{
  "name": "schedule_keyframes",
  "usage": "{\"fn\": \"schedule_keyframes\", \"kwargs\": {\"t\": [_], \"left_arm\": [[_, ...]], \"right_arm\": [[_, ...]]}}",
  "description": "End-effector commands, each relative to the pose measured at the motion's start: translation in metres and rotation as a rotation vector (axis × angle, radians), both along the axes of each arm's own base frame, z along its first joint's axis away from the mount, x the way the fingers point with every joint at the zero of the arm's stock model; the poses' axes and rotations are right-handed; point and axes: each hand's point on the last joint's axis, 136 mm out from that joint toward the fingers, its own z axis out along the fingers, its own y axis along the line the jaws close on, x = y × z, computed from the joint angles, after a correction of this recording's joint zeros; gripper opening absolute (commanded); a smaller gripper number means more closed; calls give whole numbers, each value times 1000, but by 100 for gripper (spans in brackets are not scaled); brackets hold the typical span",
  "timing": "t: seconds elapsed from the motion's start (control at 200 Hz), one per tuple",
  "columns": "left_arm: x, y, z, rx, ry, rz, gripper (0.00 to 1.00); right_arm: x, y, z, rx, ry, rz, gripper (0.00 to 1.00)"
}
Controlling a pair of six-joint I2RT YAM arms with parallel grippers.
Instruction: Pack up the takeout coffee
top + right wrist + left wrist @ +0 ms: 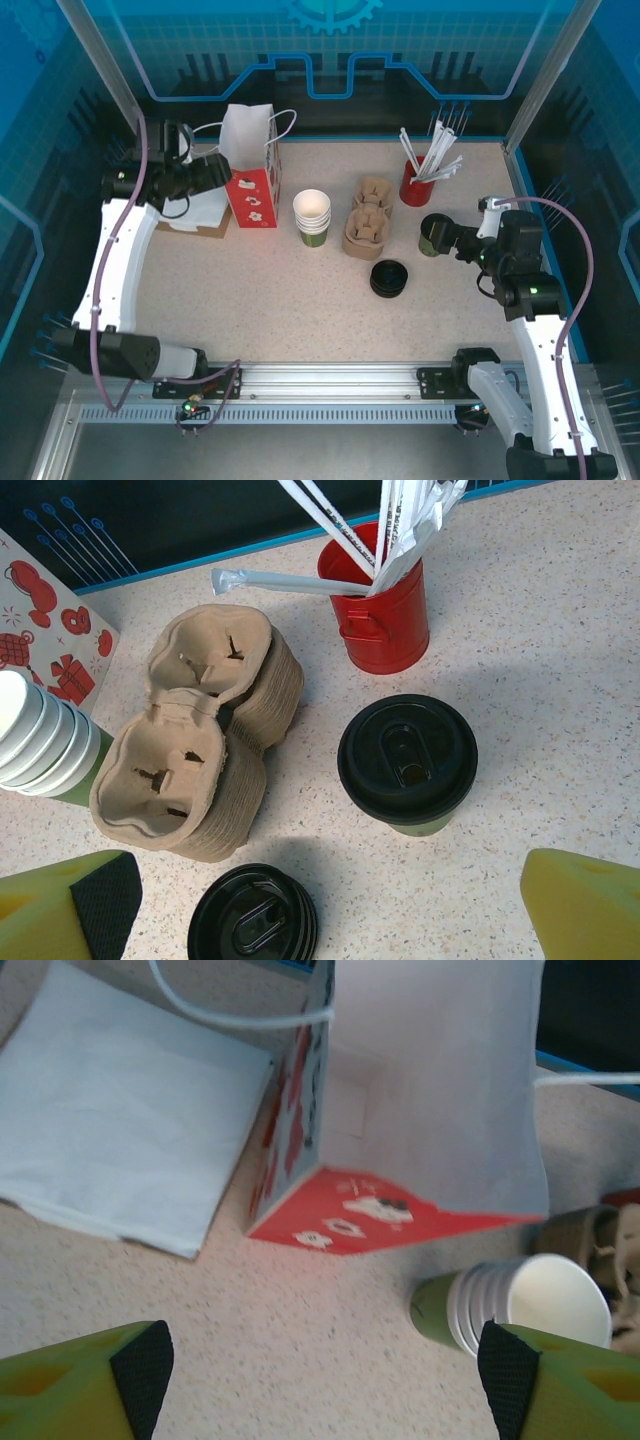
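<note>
The takeout coffee [407,760], a green cup under its black lid, stands upright on the bench [280,300], right of centre and just in front of the red tin [385,610] of wrapped straws. The right pincer [340,920] is spread wide and holds nothing; in the overhead view it sits just right of the cup, which lies ahead of its fingers rather than between them. Near the cup are the stack of loose lids [252,915] and the nested pulp carriers [195,740], and beyond those the stack of lidless cups [312,215]. Further left stands the paper bag [250,160], upright, with the left pincer [325,1380] beside it, also spread and empty, and a white sheet [110,1110] lying flat next to it. We judge the grasp not yet made. Risks from here: a pinch set too high could pop the lid or crush the rim, while one placed off-centre could tip the cup toward the tin. A wide approach may also nudge the lid stack. The bag looks light and is not held, so a cup lowered against its edge or handle loops could topple it.
</note>
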Motion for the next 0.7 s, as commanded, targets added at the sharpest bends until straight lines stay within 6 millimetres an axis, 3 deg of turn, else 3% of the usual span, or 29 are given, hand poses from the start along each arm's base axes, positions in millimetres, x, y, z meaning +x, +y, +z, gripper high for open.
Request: {"fn": "schedule_keyframes", "kwargs": {"t": [0.0, 0.145, 0.395, 0.695], "left_arm": [[21, 16, 16, 102, -39, 6, 81], [54, 17, 25, 140, -74, -14, 78], [102, 22, 14, 205, -41, -38, 75], [129, 27, -2, 252, 3, -52, 73]], "right_arm": [[-1, -4, -1, 10, -9, -20, 100], [-2, -4, -3, 13, -4, -22, 100], [-4, -4, -4, 22, 1, -31, 100], [-5, -6, -8, 15, 12, -38, 100]]}}
